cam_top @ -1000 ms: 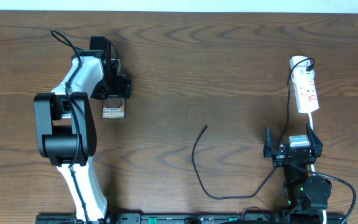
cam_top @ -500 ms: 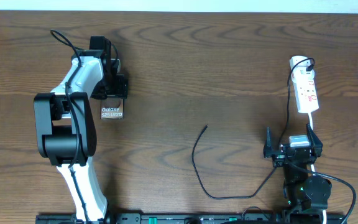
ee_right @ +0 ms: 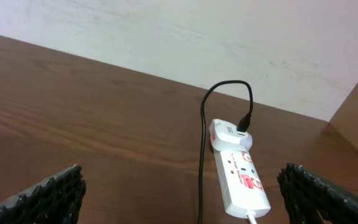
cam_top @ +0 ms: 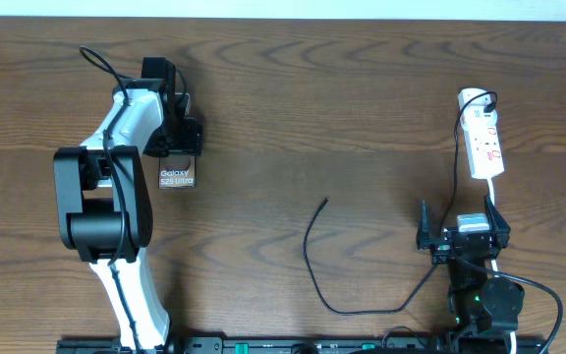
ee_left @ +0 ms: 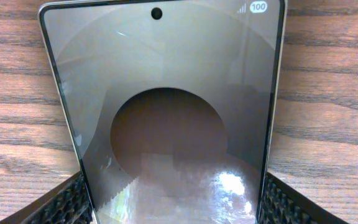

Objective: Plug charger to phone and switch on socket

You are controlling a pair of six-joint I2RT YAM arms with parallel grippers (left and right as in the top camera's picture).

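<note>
The phone (cam_top: 178,178), a dark slab with white "Galaxy S25 Ultra" lettering, lies on the table at the left. In the left wrist view the phone (ee_left: 166,112) fills the frame between my fingers. My left gripper (cam_top: 176,157) (ee_left: 169,208) is closing on the phone's long edges. The charger (cam_top: 308,258), a thin black cable, loops over the table centre, its free plug tip (cam_top: 325,202) lying loose. The cable's other end is plugged into the socket (cam_top: 484,138) (ee_right: 241,180), a white power strip at the far right. My right gripper (cam_top: 463,226) (ee_right: 182,193) is open and empty, just in front of the socket.
The wood table's far edge meets a pale wall (ee_right: 166,37). The socket's white cord (cam_top: 492,202) runs back toward my right arm. The left arm's white and black body (cam_top: 106,206) covers the table's left side.
My left gripper's jaws have drawn in slightly, and the phone has shifted a touch to the left. The right arm and the cable have not moved.
</note>
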